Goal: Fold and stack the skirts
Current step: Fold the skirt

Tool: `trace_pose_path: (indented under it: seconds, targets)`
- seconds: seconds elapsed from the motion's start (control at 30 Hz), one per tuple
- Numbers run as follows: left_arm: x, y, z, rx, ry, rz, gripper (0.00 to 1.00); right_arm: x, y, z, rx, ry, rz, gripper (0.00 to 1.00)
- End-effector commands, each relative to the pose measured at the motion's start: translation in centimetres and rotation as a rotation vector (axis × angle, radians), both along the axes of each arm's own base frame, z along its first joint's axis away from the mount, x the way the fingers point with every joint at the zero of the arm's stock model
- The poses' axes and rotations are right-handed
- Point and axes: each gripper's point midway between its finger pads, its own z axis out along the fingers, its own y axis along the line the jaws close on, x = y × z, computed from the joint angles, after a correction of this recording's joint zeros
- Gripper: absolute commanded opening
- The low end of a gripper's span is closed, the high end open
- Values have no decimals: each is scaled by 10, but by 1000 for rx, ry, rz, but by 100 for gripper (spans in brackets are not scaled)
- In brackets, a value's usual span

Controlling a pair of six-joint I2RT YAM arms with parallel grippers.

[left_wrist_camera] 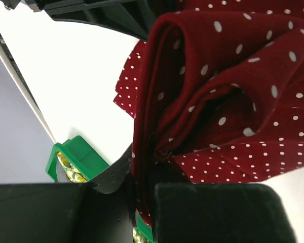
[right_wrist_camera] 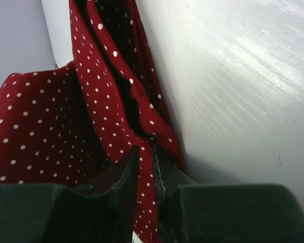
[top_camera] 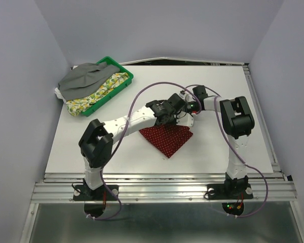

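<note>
At the far left of the bench [top_camera: 233,91], the top view shows a green tray [top_camera: 125,81] holding the grey skirt [top_camera: 86,78] draped over the lemon-print skirt [top_camera: 99,93]. The left wrist view catches only a corner of that tray, and the right wrist view none of it. Mid-bench lies the dark red skirt [top_camera: 167,137], a dotted diamond with its far edge lifted where both arms meet. From above the arms hide the grips. The left wrist view shows the left fingers [left_wrist_camera: 213,212] clamped on a thin fold of the red cloth. The right wrist view shows the right fingers [right_wrist_camera: 116,182] drawn almost together, pinching a narrow ridge of the same cloth just above the pale bench.
</note>
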Motion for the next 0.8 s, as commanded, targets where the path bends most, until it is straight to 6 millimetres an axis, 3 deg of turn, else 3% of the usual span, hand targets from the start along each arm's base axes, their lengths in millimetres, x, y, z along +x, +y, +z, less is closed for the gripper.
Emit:
trace_pose_path:
  seconds: [0.0, 0.17, 0.4, 0.5, 0.53, 0.57, 0.63, 0.77]
  targets:
    - [23, -21, 25, -72, -89, -26, 12, -8, 1, -3, -20, 9, 5, 22]
    - [23, -25, 4, -51, -72, -67, 21, -8, 5, -1, -14, 4, 13, 22]
    - [-6, -6, -28, 36, 33, -168, 31, 2, 6, -1, -26, -22, 9, 23]
    - [-9, -4, -30, 62, 47, -204, 34, 6, 7, 0, -28, -31, 5, 23]
    - [-8, -5, -28, 61, 43, -210, 56, 7, 7, -1, -31, -30, 3, 23]
    - [-6, -7, -25, 55, 38, -208, 64, 10, 7, 1, -30, -37, 1, 23]
    - [6, -16, -8, 10, 5, -172, 99, 13, 7, 3, -36, -49, -5, 25]
    - [34, -30, 50, -146, -60, -63, 99, 25, 6, 14, -57, -98, -22, 29]
